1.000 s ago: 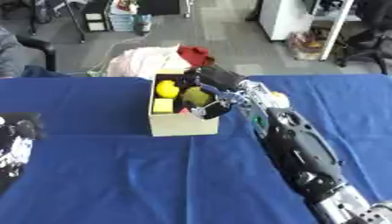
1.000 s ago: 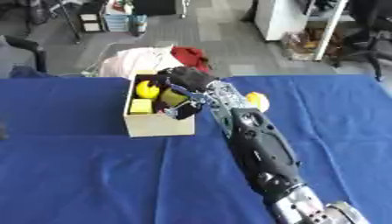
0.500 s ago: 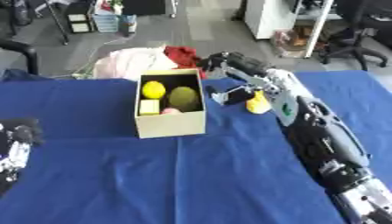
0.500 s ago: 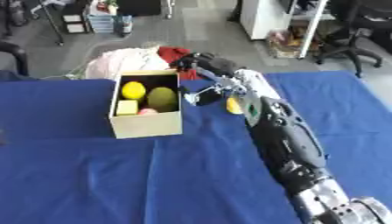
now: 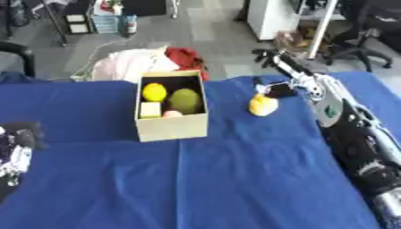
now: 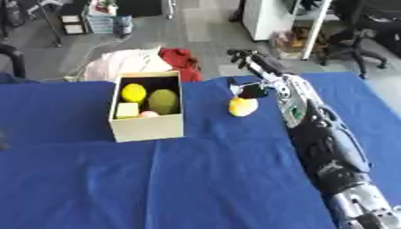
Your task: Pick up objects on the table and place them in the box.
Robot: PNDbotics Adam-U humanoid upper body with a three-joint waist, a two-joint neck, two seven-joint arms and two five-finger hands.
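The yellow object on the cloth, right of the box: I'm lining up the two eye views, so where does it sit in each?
Left eye view: yellow object right of centre, upper half, just below the right hand.
Right eye view: yellow object nearer centre, same height.
Shared landmark: the box, to its left in both.

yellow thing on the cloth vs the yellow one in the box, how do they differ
The yellow thing on the cloth lies out on the blue tablecloth, right of the box; the yellow one in the box sits at its far end beside a green fruit. The outside one shows an orange patch; the boxed one looks plain yellow. Both are rounded.
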